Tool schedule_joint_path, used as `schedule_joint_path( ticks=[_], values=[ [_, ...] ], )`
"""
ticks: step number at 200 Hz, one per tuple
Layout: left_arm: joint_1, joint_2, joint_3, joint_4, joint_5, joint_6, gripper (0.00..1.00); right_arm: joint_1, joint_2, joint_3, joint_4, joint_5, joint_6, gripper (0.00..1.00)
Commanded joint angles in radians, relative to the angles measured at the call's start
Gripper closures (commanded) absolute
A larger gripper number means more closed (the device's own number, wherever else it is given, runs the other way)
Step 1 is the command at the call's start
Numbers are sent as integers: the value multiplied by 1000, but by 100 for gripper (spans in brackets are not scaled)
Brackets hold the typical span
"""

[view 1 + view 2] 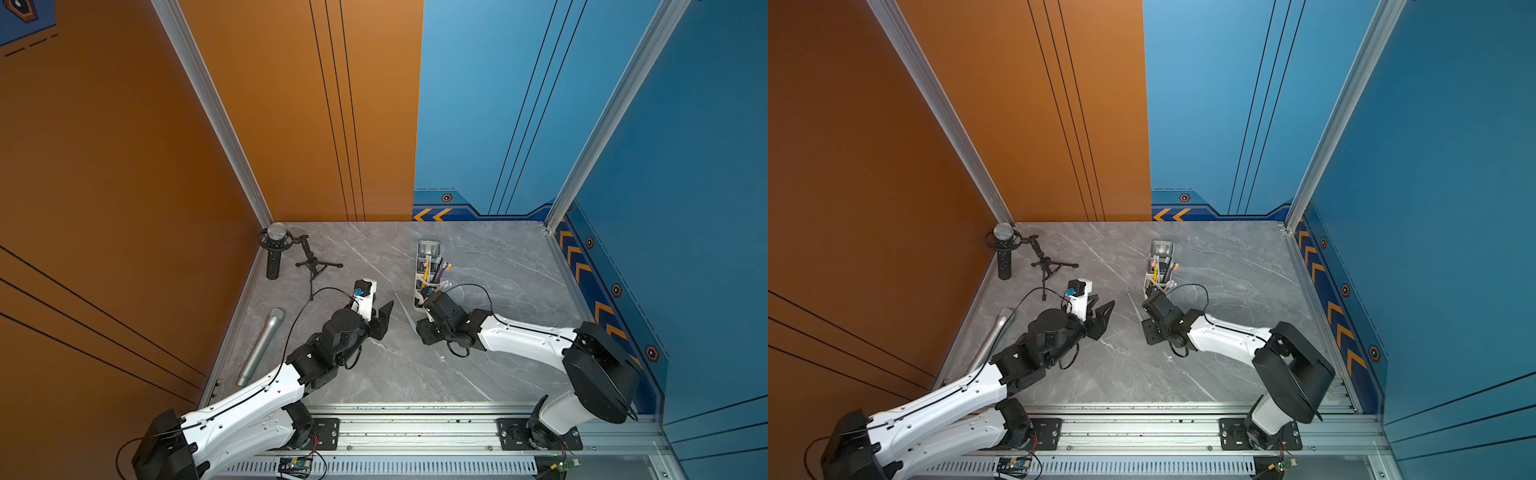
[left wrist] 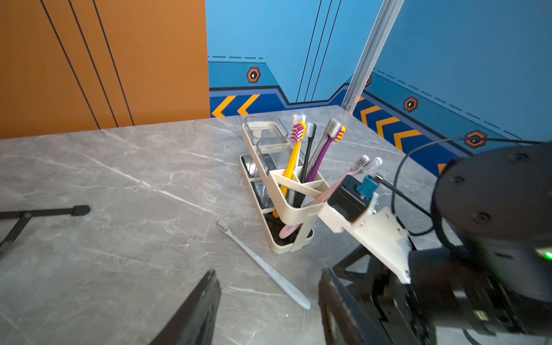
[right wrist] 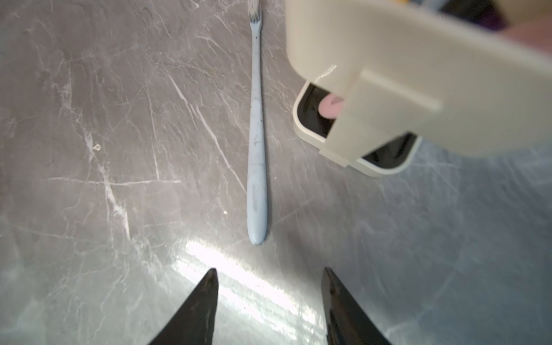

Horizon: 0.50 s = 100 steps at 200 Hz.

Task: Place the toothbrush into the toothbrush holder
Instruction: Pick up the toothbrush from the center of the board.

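The left gripper [image 1: 1106,319] is seen about half open and empty, at the toothbrush's 9 o'clock in both top views; if it were driven in while the other arm works, a clash of the two grippers could be expected, since little room is left between them. The toothbrush [image 3: 257,134] is laid flat on the table [image 2: 119,185], bristles toward 11 o'clock and handle end toward 5 o'clock, just beside the holder [image 2: 294,215] at its 7 o'clock. A handle so thin and low is judged easy to miss – fingertips may be scraped on the stone, or the brush may be pushed away or rolled instead of pinched. The holder's brush slots are already crowded, and two pink brushes [image 2: 337,185] are leaned out at a slant, so the new brush could be caught on the divider or the others knocked. The right gripper [image 3: 268,268] is likewise held about half open with nothing in it, just past the handle end; its wrist is set very near the holder – a careless swing could tip the holder.
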Motion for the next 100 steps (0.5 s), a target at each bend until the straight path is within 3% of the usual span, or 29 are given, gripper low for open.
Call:
schedule_joint_path(
  ticks=[1,100],
  values=[
    [-19,-18,-36,-73,-66,-55,44,-10,80,71,49,-43,-41,44],
    [-22,-98,-28,-191,-196,-27,41,9,201,159,-60,115,-9,50]
  ],
)
